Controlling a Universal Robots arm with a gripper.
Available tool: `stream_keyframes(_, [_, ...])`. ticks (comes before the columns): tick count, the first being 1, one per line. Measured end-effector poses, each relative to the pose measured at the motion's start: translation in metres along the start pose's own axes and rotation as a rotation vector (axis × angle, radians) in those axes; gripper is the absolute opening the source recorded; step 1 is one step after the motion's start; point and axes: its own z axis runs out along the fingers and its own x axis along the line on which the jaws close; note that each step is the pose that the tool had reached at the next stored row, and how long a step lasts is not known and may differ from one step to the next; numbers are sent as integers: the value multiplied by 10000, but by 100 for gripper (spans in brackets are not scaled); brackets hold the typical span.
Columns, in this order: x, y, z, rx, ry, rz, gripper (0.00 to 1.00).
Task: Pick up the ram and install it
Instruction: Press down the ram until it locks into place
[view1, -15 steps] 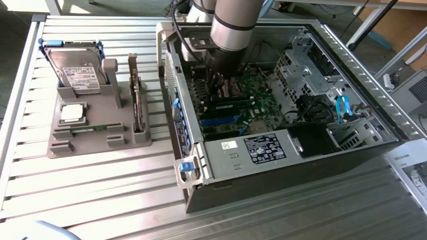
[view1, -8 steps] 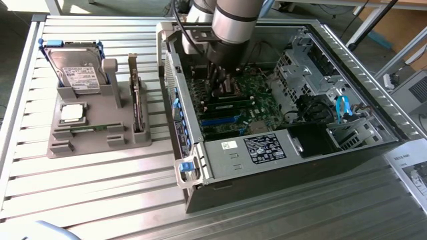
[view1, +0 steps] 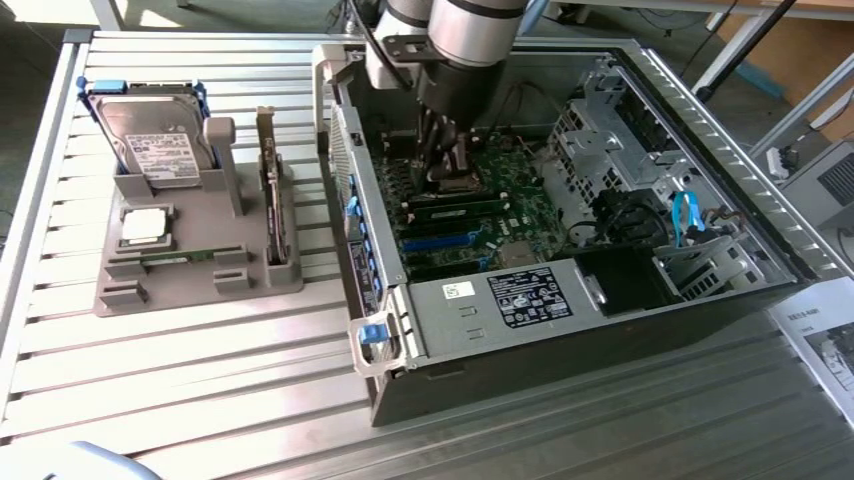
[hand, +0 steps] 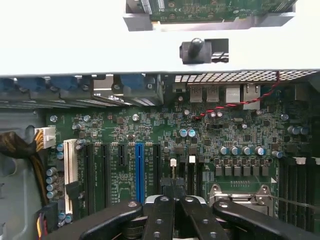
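The ram (view1: 174, 257) is a thin green strip held in the rear of the two front slots of the grey holder (view1: 200, 285), at the exterior view's left, outside the computer. My gripper (view1: 447, 172) is far from it, down inside the open computer case (view1: 534, 300), just above the green motherboard (view1: 501, 165). In the wrist view the gripper (hand: 173, 192) has its black fingers (hand: 159, 215) pressed together with nothing visible between them, hanging over the motherboard (hand: 150, 135) near the expansion slots and the blue slot (hand: 139, 170).
The holder also carries a hard drive (view1: 158, 140), a square silver processor chip (view1: 144, 225) and an upright expansion card (view1: 276, 200). One green stick sits in a slot on the motherboard. Drive cages and cables crowd the case toward the exterior view's right.
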Motion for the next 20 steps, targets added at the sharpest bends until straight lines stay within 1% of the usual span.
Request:
stream_keyframes(3, [5,2,-86,1,19,0,10])
stream_keyframes(9, [12,7,-241,1,76,2,10])
stream_keyframes(14, [20,11,-376,1,91,3,10])
stream_keyframes(20, [26,16,-525,1,136,5,10])
